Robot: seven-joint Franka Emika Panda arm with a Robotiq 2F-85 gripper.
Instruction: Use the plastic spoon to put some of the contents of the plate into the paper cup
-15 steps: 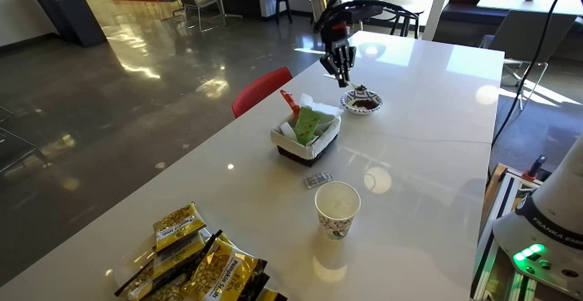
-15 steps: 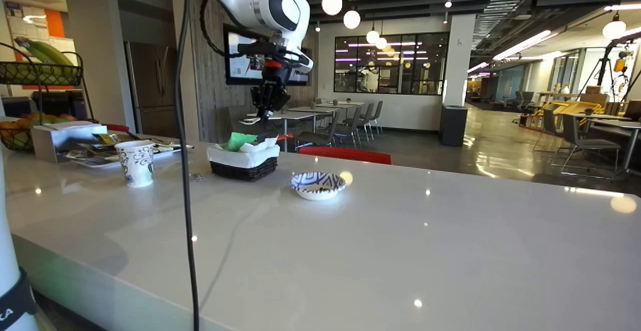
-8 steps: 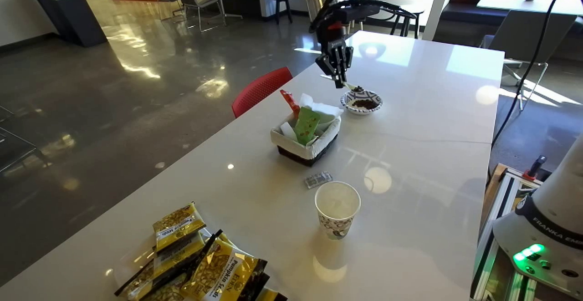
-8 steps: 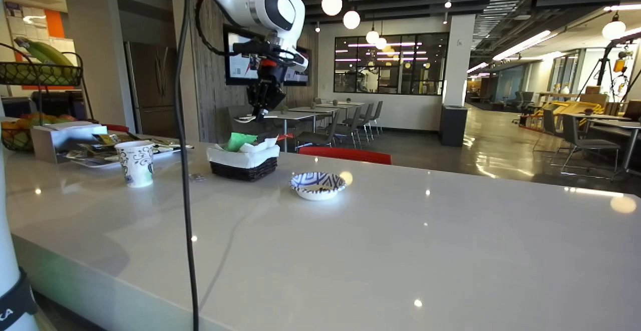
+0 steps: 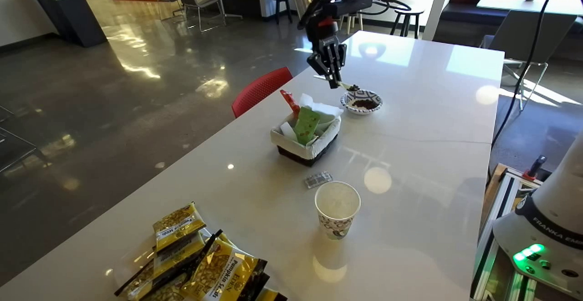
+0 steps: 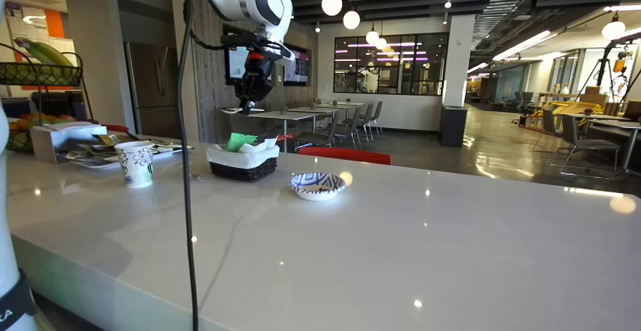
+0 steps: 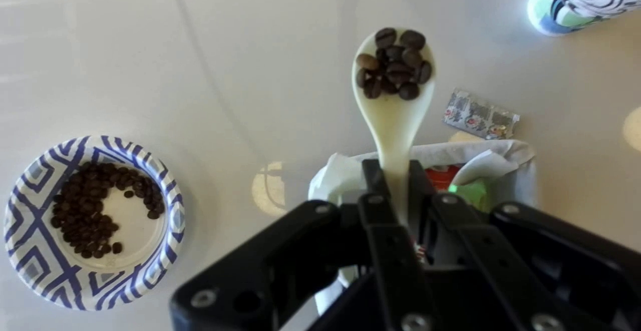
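A cream plastic spoon [image 7: 393, 125], its bowl heaped with dark coffee beans [image 7: 398, 68], is pinched at the handle by the black gripper [image 7: 397, 178], raised above the white table [image 5: 419, 164]. In the wrist view, the deep plate [image 7: 137, 231], white with blue zigzags, holds more beans [image 7: 80, 211], curving around a bare patch. Well apart, the paper cup [image 5: 335, 223] stands upright. Between plate and cup, a white-lined dark basket [image 6: 243, 172] holds a green packet [image 5: 306, 125], a red packet [image 5: 290, 101] and white paper [image 5: 327, 109]. A silver packet [image 5: 318, 179] lies flat near the cup. The gripper hides part of the spoon's handle and, in the wrist view, much of the basket; there the cup is cut off at the corner. Yellow Pumpkin Seeds packets [image 5: 227, 267] are cut off along the bottom in an exterior view.
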